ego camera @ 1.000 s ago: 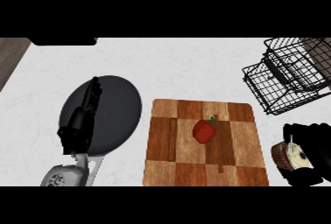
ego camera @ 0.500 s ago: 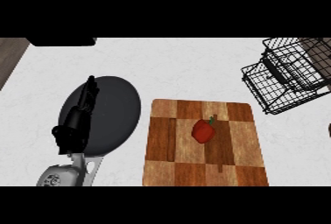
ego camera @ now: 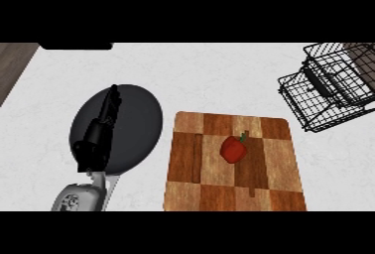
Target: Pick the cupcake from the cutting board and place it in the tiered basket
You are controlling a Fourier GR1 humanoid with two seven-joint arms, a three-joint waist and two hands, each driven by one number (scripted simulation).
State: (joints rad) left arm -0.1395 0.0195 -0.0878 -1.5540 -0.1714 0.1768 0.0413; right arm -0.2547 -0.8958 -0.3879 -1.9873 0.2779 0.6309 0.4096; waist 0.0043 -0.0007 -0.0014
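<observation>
The wooden cutting board (ego camera: 219, 183) lies at the centre right with only a red bell pepper (ego camera: 234, 149) on it. No cupcake shows on the board. The black wire tiered basket (ego camera: 322, 101) stands at the upper right; a dim brownish patch (ego camera: 359, 53) sits behind its top wires, and I cannot tell what it is. My left hand (ego camera: 95, 141) rests at the left over a dark round plate (ego camera: 139, 124), fingers straight and pointing away. My right hand is out of the picture.
The white counter ends at a brown strip (ego camera: 13, 69) at the upper left. A dark object (ego camera: 77, 46) sits at the top left edge. The left forearm (ego camera: 77, 198) comes in from the lower left.
One second ago the right hand held the cupcake at the lower right edge; it then left the picture to the right and stays out of sight. The left hand has moved slightly.
</observation>
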